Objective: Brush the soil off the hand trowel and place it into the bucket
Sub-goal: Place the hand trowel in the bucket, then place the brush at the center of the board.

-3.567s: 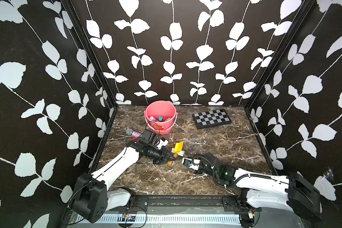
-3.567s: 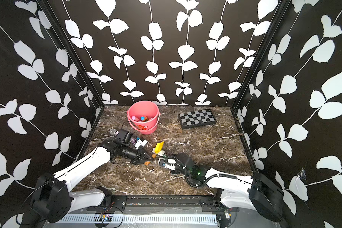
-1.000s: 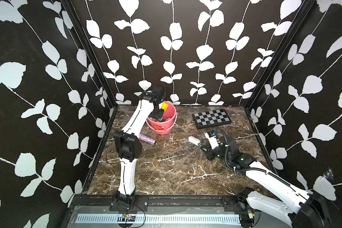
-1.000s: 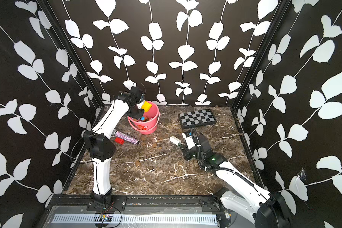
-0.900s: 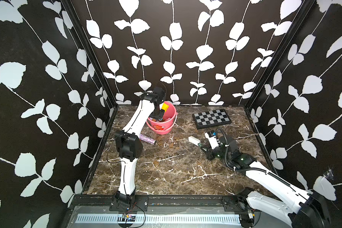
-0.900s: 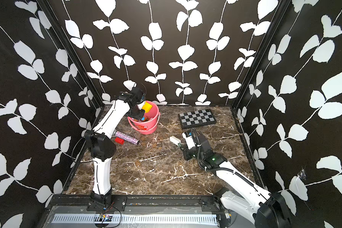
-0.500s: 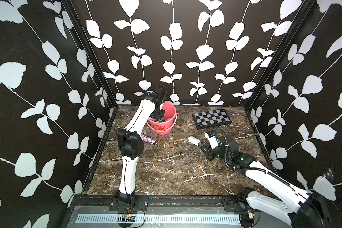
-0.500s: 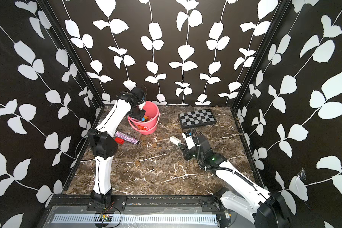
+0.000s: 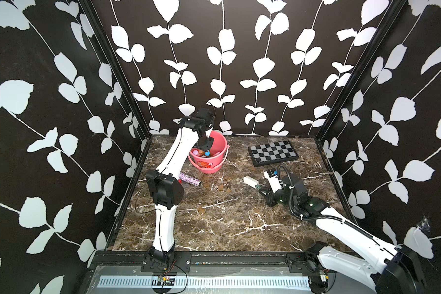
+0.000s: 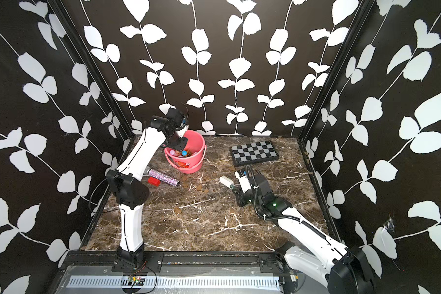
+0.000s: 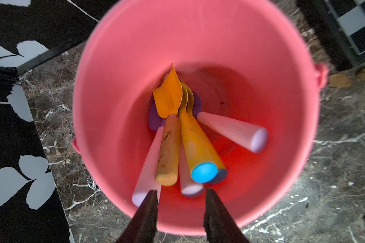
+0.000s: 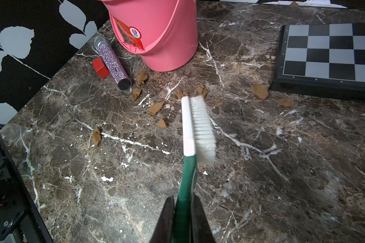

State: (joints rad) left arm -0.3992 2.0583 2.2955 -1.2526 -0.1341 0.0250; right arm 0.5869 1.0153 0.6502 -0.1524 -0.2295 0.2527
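The hand trowel (image 11: 168, 145), with an orange-yellow blade and a stained tan handle, lies inside the pink bucket (image 11: 135, 42) on top of other tools. My left gripper (image 11: 180, 192) hangs open just above the bucket (image 9: 214, 163) with nothing between its fingers; it shows over the rim in both top views (image 10: 179, 144). Brown soil lumps (image 12: 155, 108) lie scattered on the marble in front of the bucket (image 12: 167, 52). Right of the bucket, low over the table, my right gripper (image 12: 183, 202) is shut on the green handle of a white-bristled brush (image 12: 199, 126).
A chessboard (image 9: 273, 152) lies at the back right. A glittery purple microphone (image 12: 113, 63) and a red block (image 12: 100, 67) lie left of the bucket. Pink-handled tools (image 11: 234, 130) and a yellow one with a blue cap (image 11: 198, 147) share the bucket.
The left gripper lowered the trowel into the bucket and opened, letting it go. The right arm with the brush has moved away to the right.
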